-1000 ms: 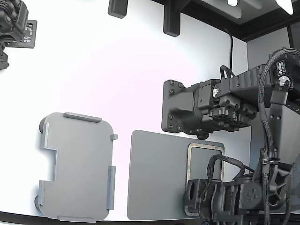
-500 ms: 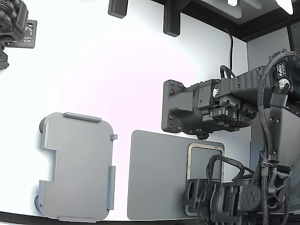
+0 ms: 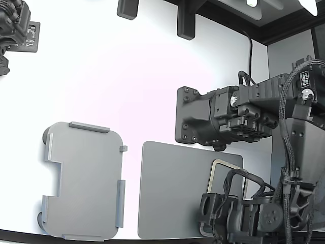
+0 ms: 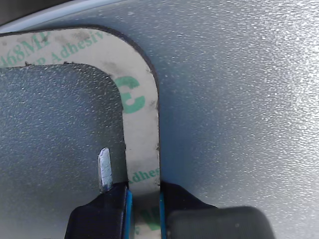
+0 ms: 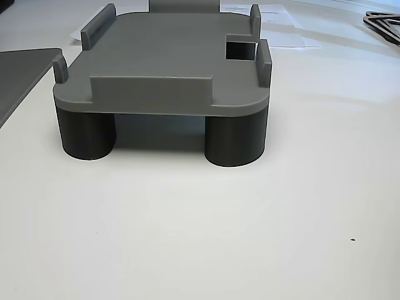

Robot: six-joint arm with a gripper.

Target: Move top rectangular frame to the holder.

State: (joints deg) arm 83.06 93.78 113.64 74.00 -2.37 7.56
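I see the white table (image 3: 127,76) very bright, almost washed out with a pink tint. The wrist view is sharp, and under the holder (image 5: 162,69) lies soft shadow.

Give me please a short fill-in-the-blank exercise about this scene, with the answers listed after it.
1. The gripper is shut on the rim of the tan ____.
2. In the exterior view, the holder stands on the ____ side of the dark grey mat.
3. The holder's top surface is ____.

Answers: frame; left; empty
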